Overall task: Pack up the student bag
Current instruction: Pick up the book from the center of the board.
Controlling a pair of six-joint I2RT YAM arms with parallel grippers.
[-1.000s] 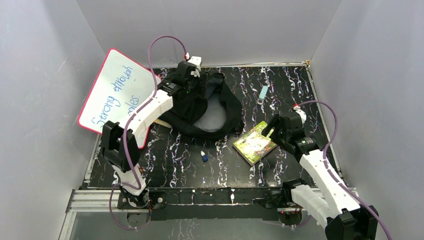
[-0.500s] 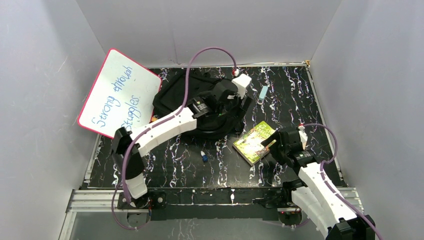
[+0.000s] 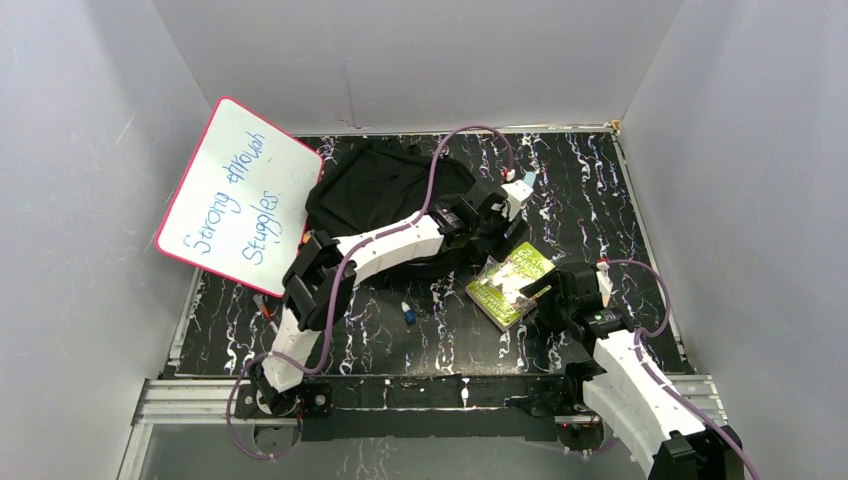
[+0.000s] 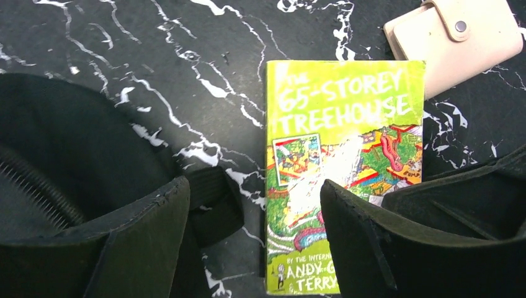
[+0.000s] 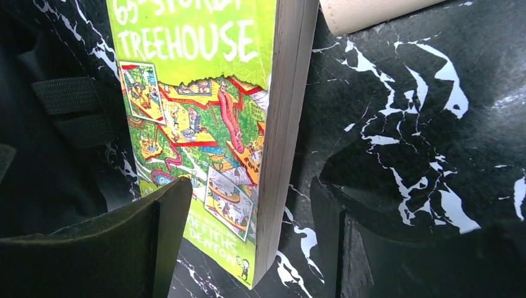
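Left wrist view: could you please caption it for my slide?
Open left gripper hovers over green book beside cream wallet.

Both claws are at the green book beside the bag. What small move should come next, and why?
Probably close the right claw on the book at its page edge. Its fingers stand open astride that edge, one over the cover and one over the table. The left claw hangs open above the cover. The student bag lies close by, so a firm hold seems the first need.

We see a robot lab cell, plain grey walls around a black marbled table, left arm and right arm bolted to an aluminium rail.
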